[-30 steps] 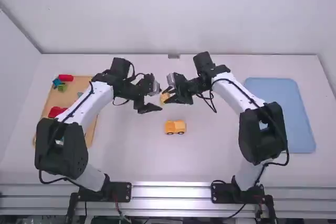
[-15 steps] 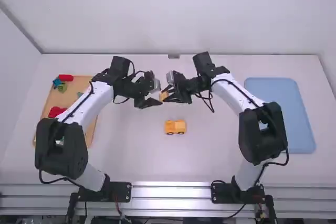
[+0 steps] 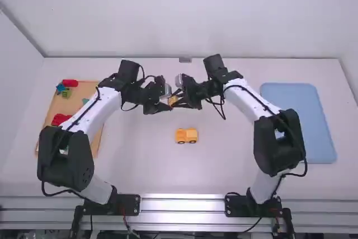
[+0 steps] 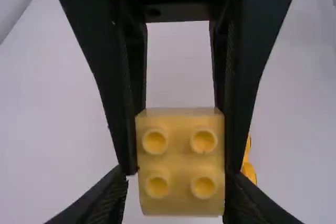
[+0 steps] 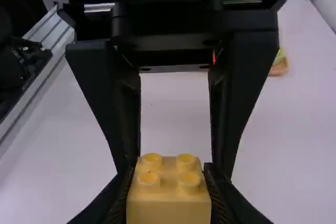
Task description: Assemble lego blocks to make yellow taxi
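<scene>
Taxi [image 3: 186,135], part-built, stands on the table [image 3: 145,172]. Beyond the taxi, left to right: left gripper [image 4: 177,179], fingers apart; block [image 3: 173,101], aloft; right gripper [image 5: 169,174], clamped on block. Likely fault: right releasing before left closes squarely, dropping or skewing the block.

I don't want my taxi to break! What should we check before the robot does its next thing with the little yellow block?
1. Right gripper holds the little yellow block: ok.
2. Left gripper is right by the block: ok.
3. Left gripper has a tight grip, so the right could let go: cannot tell.
4. Yellow car is on the table, wheels showing: ok.
5. Block is on the car: not ok, the grippers have it away from the car.
</scene>
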You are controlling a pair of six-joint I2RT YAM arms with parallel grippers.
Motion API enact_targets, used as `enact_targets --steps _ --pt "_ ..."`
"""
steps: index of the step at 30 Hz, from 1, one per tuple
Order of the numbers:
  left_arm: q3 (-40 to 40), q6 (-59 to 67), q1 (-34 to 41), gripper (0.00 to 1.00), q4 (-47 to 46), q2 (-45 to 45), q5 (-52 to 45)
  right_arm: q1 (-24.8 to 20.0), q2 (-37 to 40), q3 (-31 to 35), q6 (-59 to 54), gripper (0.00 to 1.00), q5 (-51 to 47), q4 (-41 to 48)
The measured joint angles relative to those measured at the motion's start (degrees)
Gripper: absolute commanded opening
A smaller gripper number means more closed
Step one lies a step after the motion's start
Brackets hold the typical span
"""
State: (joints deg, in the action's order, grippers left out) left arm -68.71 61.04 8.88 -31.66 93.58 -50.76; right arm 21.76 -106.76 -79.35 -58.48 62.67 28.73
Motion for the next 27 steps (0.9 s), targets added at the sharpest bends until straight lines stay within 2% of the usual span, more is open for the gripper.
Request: enact_targets --steps 6,8,9,10,11,12,13,14,23,27 --pt "0.0 -0.9 0.0 0.28 -0.1 0.0 0.0 0.0 0.0 0.0 0.1 0.0 -0.3 -0.2" --pt "0.0 -1.1 0.0 0.25 -0.2 0.0 0.0 0.0 0.0 0.0 0.0 0.04 -0.4 -0.3" --pt "0.0 -1.1 0.0 0.22 -0.2 0.0 0.0 0.0 0.0 0.0 0.0 0.09 -0.4 -0.3" --pt "0.0 -1.2 0.0 0.2 -0.2 0.0 0.0 0.0 0.0 0.0 0.1 0.19 -0.4 -0.3" --pt "0.0 -1.2 0.0 0.19 -0.2 0.0 0.0 0.0 0.0 0.0 0.0 0.34 -0.4 -0.3" --pt "0.0 -1.2 0.0 0.19 -0.3 0.0 0.1 0.0 0.0 0.0 0.1 0.4 -0.4 -0.2" --pt "0.0 -1.1 0.0 0.19 -0.4 0.0 0.4 0.0 0.0 0.0 0.5 0.81 -0.4 -0.2" --pt "0.0 -1.0 0.0 0.19 -0.5 0.0 0.9 0.0 0.0 0.0 0.7 0.99 -0.3 0.0" --pt "0.2 0.3 0.0 0.14 -3.8 0.0 9.6 -1.4 0.1 0.0 3.5 0.98 -1.8 -0.7" --pt "2.1 2.7 0.7 0.17 -3.1 0.0 16.2 -3.3 0.4 0.0 11.7 0.98 -9.9 -4.9"
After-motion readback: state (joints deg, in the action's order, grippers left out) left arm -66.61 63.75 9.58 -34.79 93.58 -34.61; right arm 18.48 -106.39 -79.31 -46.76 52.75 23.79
